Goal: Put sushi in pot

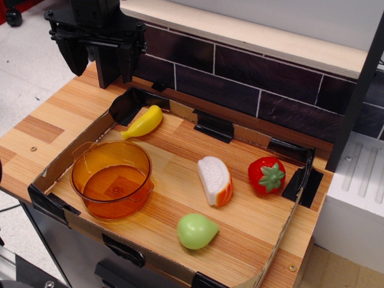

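Observation:
The sushi [215,180] lies on the wooden board near the middle, bumpy white rice side up with its orange salmon edge toward the front. The pot [111,178], round, translucent orange and empty, stands at the front left, to the left of the sushi. My gripper [99,60] hangs at the top left, above the back-left corner of the low cardboard wall and well away from both. Its two black fingers [75,57] stand apart with nothing between them.
A yellow banana toy [144,123] lies behind the pot. A red strawberry [266,174] lies right of the sushi, and a green pear-shaped toy [196,231] in front of it. A low cardboard wall [78,144] with black tape rings the board. A dark tiled backsplash [240,78] runs behind.

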You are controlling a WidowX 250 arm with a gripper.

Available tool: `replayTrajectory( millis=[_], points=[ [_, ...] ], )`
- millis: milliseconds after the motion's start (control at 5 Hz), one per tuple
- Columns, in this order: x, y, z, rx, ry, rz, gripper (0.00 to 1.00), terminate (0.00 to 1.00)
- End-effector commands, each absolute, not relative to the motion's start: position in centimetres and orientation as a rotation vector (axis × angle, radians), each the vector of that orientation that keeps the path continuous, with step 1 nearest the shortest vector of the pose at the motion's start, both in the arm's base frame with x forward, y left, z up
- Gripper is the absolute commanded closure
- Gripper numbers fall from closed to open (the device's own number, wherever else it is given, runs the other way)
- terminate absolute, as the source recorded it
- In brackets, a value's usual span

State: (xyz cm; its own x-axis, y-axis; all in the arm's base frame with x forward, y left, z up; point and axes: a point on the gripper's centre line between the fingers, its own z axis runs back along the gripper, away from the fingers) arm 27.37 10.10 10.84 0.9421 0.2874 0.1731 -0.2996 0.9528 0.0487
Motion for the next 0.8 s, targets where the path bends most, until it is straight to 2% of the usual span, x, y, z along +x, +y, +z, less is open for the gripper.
replayTrajectory(
  millis=[0, 200, 400, 600],
  points=[
    [27.4, 10.1, 10.8, 0.075, -0.165, 0.3, 0.0, 0.0],
    [27.7, 9.0, 12.0, 0.02, -0.165, 0.359, 0.0, 0.0],
    [27.4, 6.8, 12.9, 0.029, -0.187, 0.44, 0.0, 0.0],
    [26.8, 4.4, 13.3, -0.005, -0.127, 0.464, 0.0, 0.0]
  ],
)
